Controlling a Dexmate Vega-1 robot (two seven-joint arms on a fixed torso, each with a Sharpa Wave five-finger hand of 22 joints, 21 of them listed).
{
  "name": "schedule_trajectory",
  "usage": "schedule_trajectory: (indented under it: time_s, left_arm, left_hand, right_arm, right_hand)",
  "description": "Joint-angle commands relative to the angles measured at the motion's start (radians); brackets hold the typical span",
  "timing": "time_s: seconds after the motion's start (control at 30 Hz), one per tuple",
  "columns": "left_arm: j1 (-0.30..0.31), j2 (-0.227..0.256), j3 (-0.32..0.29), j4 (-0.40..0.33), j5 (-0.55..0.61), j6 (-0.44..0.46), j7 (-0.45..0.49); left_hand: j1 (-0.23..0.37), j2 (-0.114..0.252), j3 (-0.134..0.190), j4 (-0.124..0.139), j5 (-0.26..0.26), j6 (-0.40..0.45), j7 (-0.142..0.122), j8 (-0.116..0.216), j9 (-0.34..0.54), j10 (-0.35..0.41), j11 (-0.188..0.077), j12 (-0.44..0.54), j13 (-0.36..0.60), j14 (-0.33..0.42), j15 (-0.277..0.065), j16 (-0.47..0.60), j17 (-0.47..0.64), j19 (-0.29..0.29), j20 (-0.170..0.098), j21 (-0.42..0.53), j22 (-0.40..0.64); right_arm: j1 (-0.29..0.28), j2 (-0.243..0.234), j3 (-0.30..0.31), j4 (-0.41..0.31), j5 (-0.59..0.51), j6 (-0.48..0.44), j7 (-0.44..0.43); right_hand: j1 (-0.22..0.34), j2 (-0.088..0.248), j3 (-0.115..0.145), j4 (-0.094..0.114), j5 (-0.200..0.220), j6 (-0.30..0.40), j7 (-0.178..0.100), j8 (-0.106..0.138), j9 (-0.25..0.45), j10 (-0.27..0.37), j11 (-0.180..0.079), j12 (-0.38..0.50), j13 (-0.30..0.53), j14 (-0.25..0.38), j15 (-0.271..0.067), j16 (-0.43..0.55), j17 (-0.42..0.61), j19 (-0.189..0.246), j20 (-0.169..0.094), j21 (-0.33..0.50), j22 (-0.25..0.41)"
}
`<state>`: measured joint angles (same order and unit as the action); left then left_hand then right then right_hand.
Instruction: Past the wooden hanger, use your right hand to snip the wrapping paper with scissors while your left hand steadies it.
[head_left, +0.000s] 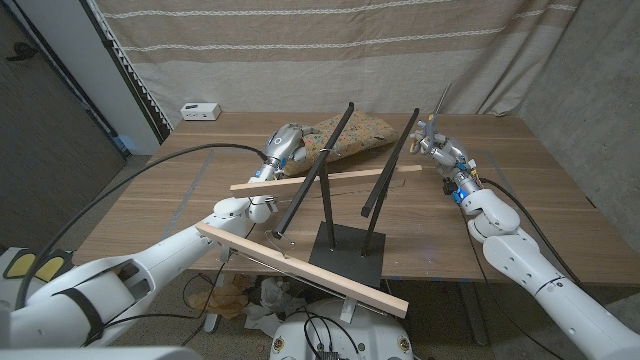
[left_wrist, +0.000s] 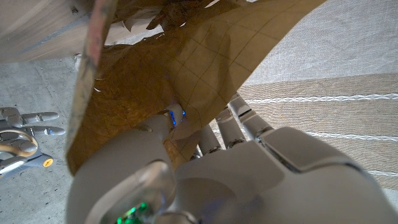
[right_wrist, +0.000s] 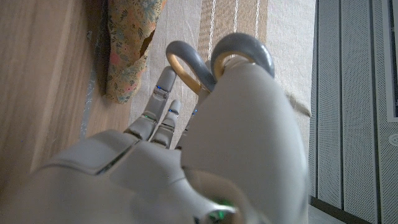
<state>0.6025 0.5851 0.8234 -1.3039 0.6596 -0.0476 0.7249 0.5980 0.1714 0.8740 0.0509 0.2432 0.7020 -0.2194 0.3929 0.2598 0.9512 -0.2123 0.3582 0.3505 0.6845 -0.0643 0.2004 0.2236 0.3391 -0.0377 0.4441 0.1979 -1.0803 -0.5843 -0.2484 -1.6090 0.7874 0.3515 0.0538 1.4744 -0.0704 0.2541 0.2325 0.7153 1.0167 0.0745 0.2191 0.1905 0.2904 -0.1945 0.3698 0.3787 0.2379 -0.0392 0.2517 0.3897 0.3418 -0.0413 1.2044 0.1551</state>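
Note:
The floral wrapping paper (head_left: 352, 135) lies bunched at the back of the table, past the wooden hanger (head_left: 330, 179). My left hand (head_left: 283, 146) grips the paper's left end; in the left wrist view the paper's brown gridded underside (left_wrist: 205, 56) is pinched between the thumb and fingers of the left hand (left_wrist: 217, 168). To the right of the paper, my right hand (head_left: 437, 146) holds the scissors (head_left: 440, 103), blades pointing up and apart from the paper. The grey handles (right_wrist: 211, 59) stick out past the thumb of the right hand (right_wrist: 186, 149), with the paper (right_wrist: 127, 43) beyond.
A black stand (head_left: 345, 250) with two slanted black rods carries the hanger's wooden bars; a second bar (head_left: 300, 270) juts over the table's front edge. A small white device (head_left: 200, 110) sits at the back left. A striped curtain hangs behind the table.

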Motion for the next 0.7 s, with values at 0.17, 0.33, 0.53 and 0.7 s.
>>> schedule_trajectory:
  time_s: [0.17, 0.33, 0.53, 0.7]
  left_arm:
    - [0.012, 0.008, -0.005, -0.017, 0.004, 0.004, 0.004]
    - [0.016, 0.011, -0.008, -0.023, 0.006, 0.006, 0.006]
    - [0.023, 0.015, -0.012, -0.033, 0.007, 0.009, 0.005]
    - [0.028, 0.017, -0.015, -0.039, 0.009, 0.014, 0.005]
  left_hand:
    - [0.011, -0.001, 0.007, 0.000, 0.005, 0.008, 0.001, 0.007, 0.001, 0.009, -0.002, 0.004, 0.004, 0.013, -0.168, 0.003, 0.001, 0.007, -0.039, -0.003, 0.001]
    - [0.012, 0.000, 0.007, -0.001, 0.005, 0.008, 0.001, 0.007, 0.001, 0.010, -0.002, 0.004, 0.005, 0.014, -0.168, 0.003, 0.001, 0.008, -0.039, -0.003, 0.001]
    - [0.013, 0.000, 0.007, -0.001, 0.005, 0.008, 0.001, 0.006, 0.000, 0.010, -0.001, 0.004, 0.005, 0.015, -0.169, 0.003, 0.001, 0.008, -0.039, -0.004, 0.001]
    - [0.014, 0.000, 0.007, -0.002, 0.006, 0.010, 0.001, 0.007, 0.000, 0.010, -0.002, 0.004, 0.006, 0.015, -0.168, 0.003, 0.001, 0.008, -0.038, -0.004, 0.001]
  right_arm:
    - [-0.030, 0.002, 0.013, -0.032, -0.015, 0.006, -0.056]
    - [-0.031, 0.011, 0.013, -0.030, -0.002, 0.008, -0.052]
    - [-0.037, 0.013, 0.016, -0.042, -0.005, -0.004, -0.079]
    - [-0.040, 0.017, 0.018, -0.052, -0.013, -0.009, -0.106]
  right_hand:
    - [0.199, 0.212, 0.694, -0.423, 0.032, -0.173, -0.212, -0.018, 0.000, 0.019, -0.018, 0.000, -0.009, 0.036, -0.121, 0.015, 0.007, 0.037, -0.100, -0.041, 0.009]
    - [0.198, 0.190, 0.716, -0.436, 0.046, -0.174, -0.202, -0.026, 0.001, 0.037, -0.014, 0.009, -0.016, 0.138, -0.134, 0.047, 0.009, 0.122, -0.156, -0.076, 0.009]
    - [0.220, 0.162, 0.717, -0.436, 0.032, -0.161, -0.184, -0.027, 0.001, 0.121, -0.008, 0.039, -0.040, 0.346, -0.184, 0.115, 0.030, 0.281, -0.194, -0.129, 0.028]
    - [0.232, 0.153, 0.700, -0.438, 0.027, -0.118, -0.171, -0.018, 0.000, 0.161, -0.007, 0.048, -0.054, 0.387, -0.184, 0.126, 0.045, 0.332, -0.195, -0.129, 0.040]
